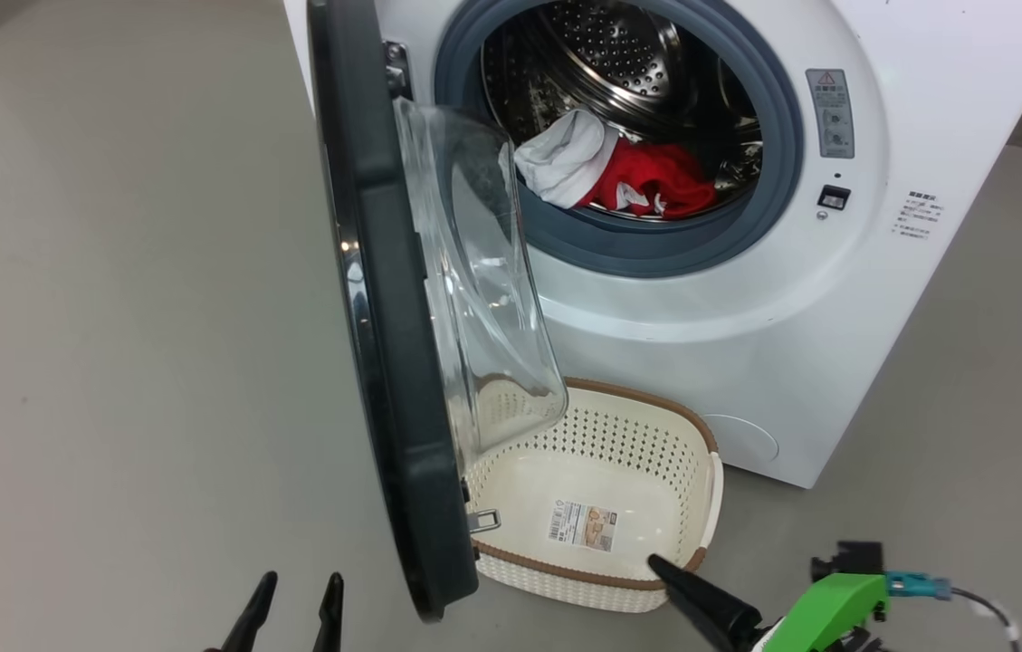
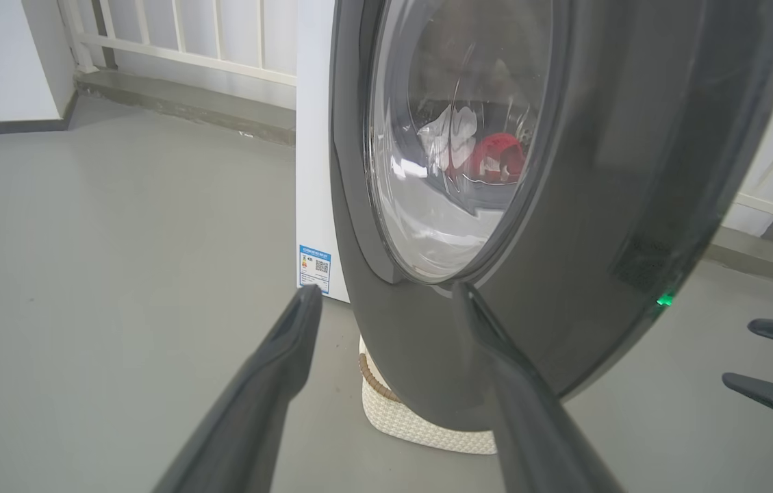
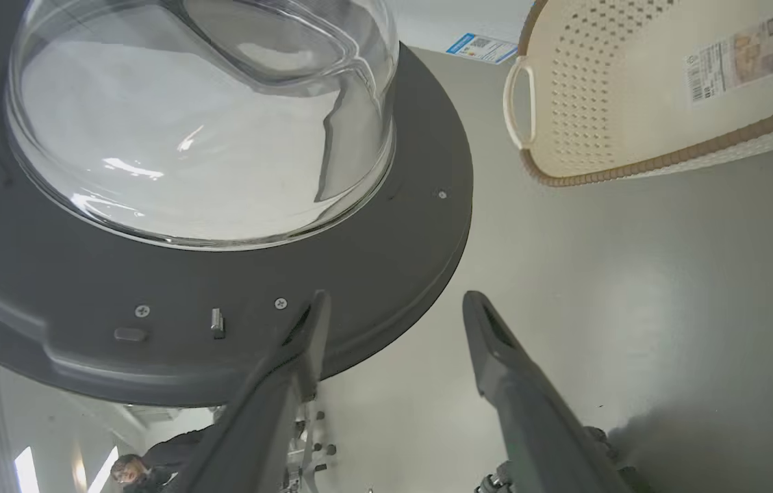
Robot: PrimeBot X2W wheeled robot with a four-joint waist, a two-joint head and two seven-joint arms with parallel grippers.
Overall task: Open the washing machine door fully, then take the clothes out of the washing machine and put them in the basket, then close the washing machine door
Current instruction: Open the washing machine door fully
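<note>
Glossy glass door [image 1: 474, 272], shiny perforated steel drum [image 1: 619, 54], soft cloth clothes [image 1: 628, 172], plastic basket [image 1: 646, 435].

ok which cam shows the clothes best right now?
Head view: the clothes lie in plain sight at the open mouth of the washing machine, red and white both clear. Left wrist view catches them warped through the washing machine door glass. Right wrist view faces the door's inner side and the basket.

Clothes [image 1: 646, 177] in the washing machine [image 1: 701, 326] — basket [image 1: 637, 444] before it, right of the door [image 1: 384, 299].
</note>
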